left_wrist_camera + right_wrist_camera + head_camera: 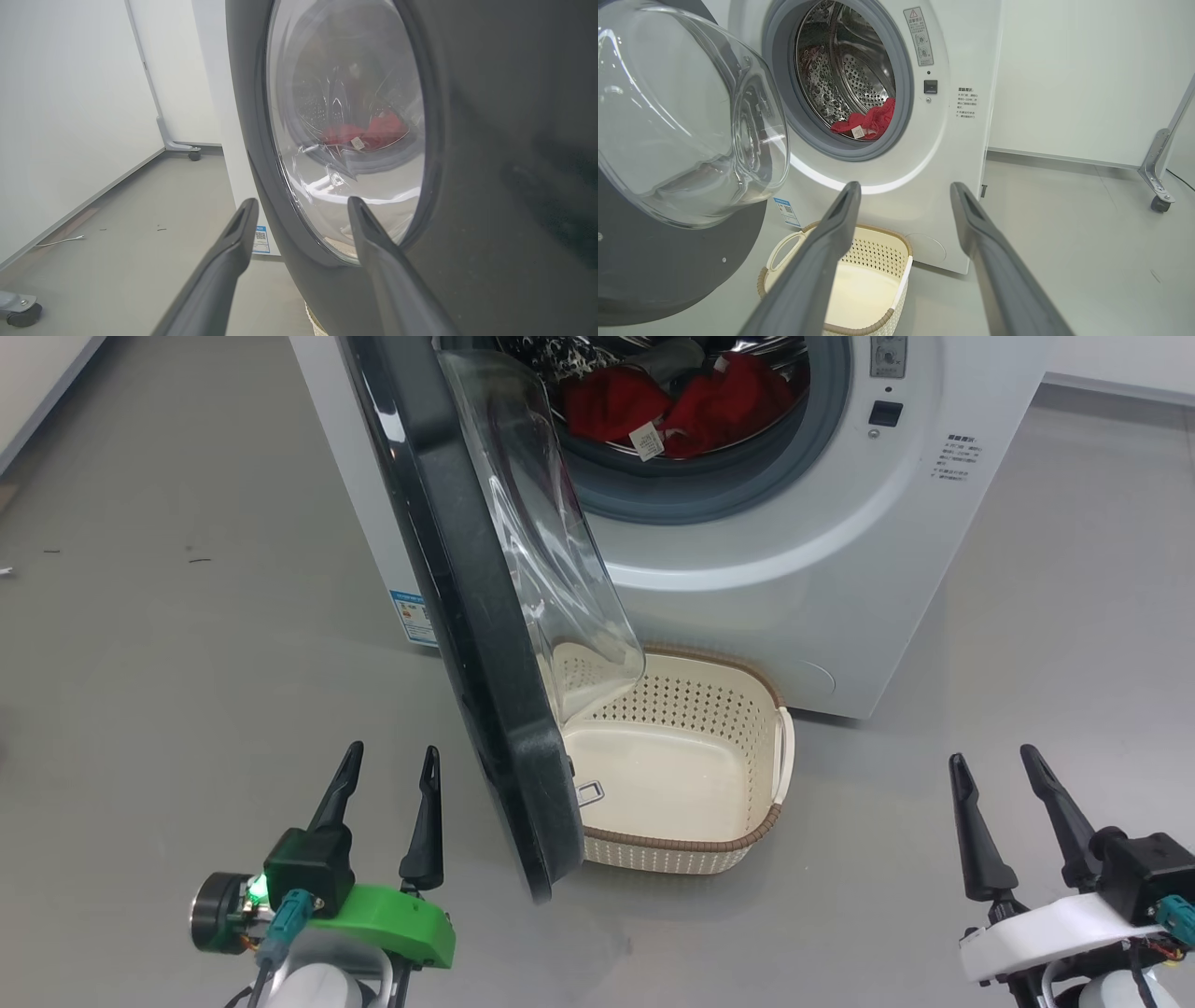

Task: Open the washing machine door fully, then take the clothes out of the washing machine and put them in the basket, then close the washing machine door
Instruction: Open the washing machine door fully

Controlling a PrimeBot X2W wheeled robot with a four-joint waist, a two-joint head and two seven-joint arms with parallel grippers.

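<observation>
On the grey floor, washing machine (794, 579): white front-loader at the back of the scene, its grey-rimmed steel drum (850, 74) uncovered and facing the robot.
Door (467, 616): swung out from the machine front on the robot's left side and seen nearly edge-on in the head view. The black rim reaches down beside the basket, and the clear glass bowl (551, 551) bulges towards the drum and hangs over the basket's left part.
Basket (747, 831): cream, perforated and brown-rimmed, standing upright on the floor (187, 663) just in front of the machine, below the drum opening.
Clothes (719, 401): red fabric heaped low in the drum near its front lip, well apart from both tools.
Left tool (392, 756): fingers spread wide and holding nothing, on the outer side of the door near its black rim. Whether a finger touches the rim cannot be told.
Right tool (991, 758): fingers spread wide and holding nothing, over the floor well to the right of the basket.
Sticker (413, 616): blue, low on the machine's left side.
Tag (646, 441): white, on the front of the red fabric.
</observation>
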